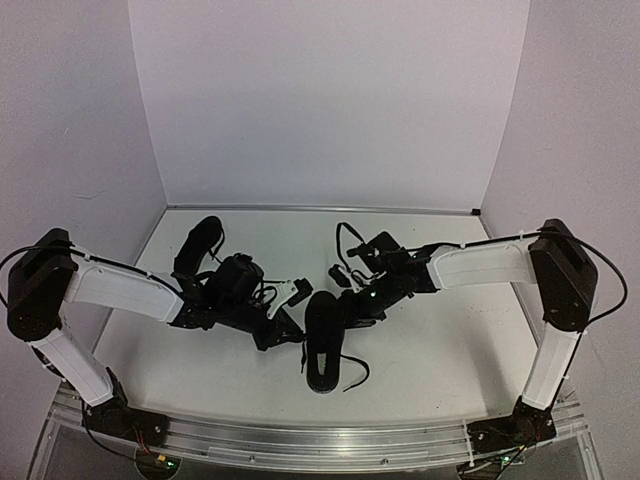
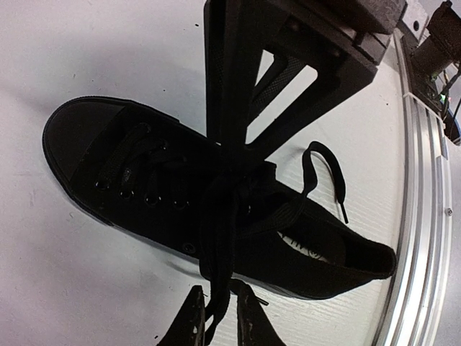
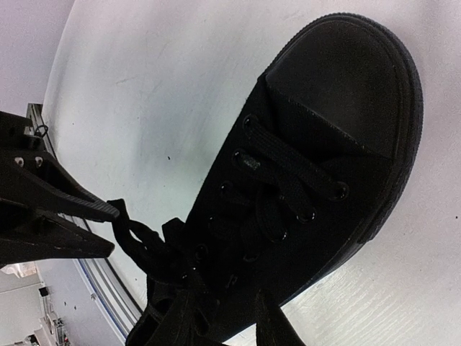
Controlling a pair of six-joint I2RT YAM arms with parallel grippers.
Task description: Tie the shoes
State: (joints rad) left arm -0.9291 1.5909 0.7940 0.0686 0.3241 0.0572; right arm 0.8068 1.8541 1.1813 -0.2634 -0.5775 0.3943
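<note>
Lying near the front rail (image 1: 320, 442), one shoe (image 1: 322, 350) sits far from walls (image 1: 330, 100).

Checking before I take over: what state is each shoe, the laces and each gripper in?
Near shoe: upright, untied.
Laces: loose, one end trailing on the table.
Far shoe: untouched; laces too dark to tell.
Left gripper: open around laces.
Right gripper: open at laces.

Far shoe (image 1: 203, 238) partly hidden behind the left arm (image 1: 120, 288); near shoe (image 1: 322, 352) loses its heel to the right wrist view's bottom edge.
</note>
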